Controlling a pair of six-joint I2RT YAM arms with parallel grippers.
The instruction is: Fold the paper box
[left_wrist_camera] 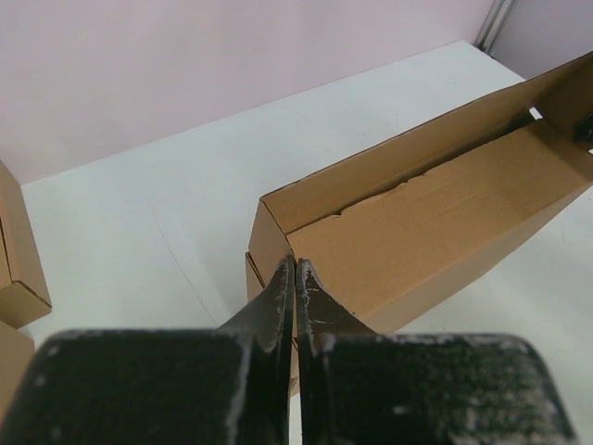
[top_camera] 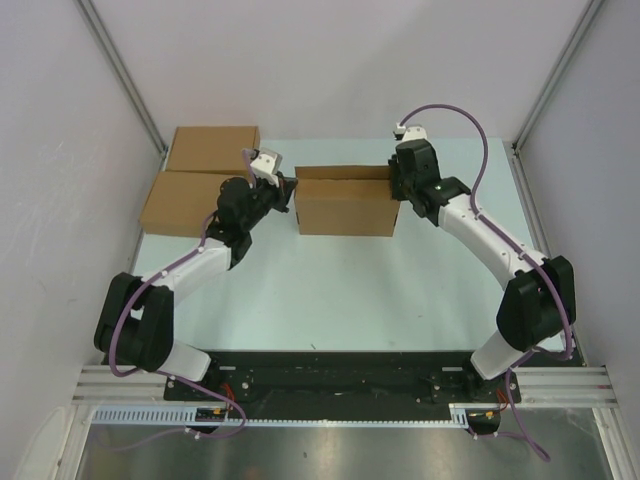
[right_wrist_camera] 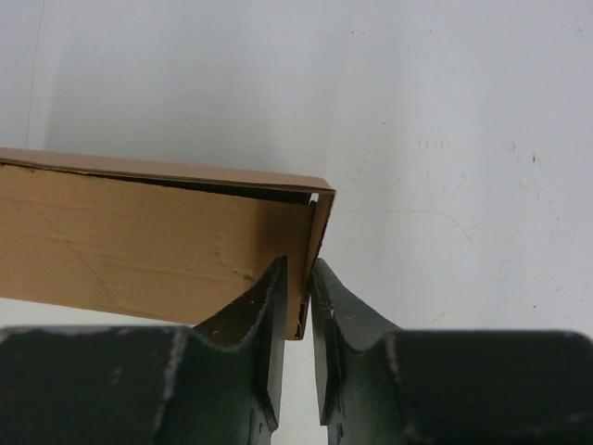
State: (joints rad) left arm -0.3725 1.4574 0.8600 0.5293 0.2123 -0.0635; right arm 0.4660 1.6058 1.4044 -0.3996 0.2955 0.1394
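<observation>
White shells and bulky black joint housings make up the left arm and right arm; a purple cable trails each. The left tool and right tool have dark, white-scuffed fingers.

You have no text, label, brand, number or sign to read in any of the three views. The paper box shows you only plain brown cardboard. The same goes for the two flat boxes at about ten o'clock from it.
</observation>
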